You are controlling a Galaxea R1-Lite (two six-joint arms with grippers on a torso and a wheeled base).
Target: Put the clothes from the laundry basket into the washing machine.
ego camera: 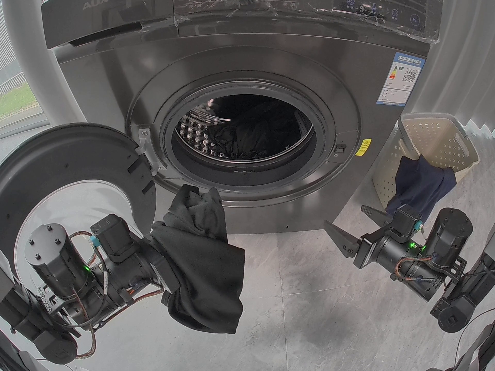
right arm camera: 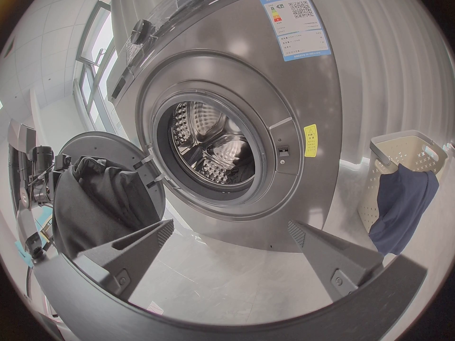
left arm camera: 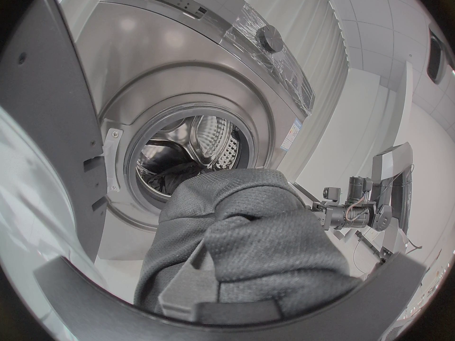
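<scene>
Above grey floor tiles (ego camera: 309, 305), left jaws grip black garment (ego camera: 206, 269); right jaws (wrist view) spread empty.

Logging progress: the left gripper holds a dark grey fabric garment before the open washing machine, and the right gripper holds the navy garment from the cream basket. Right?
No. The right gripper is open and empty; the navy blue garment hangs over the rim of the cream plastic laundry basket, as the right wrist view shows. The rest stands.
</scene>
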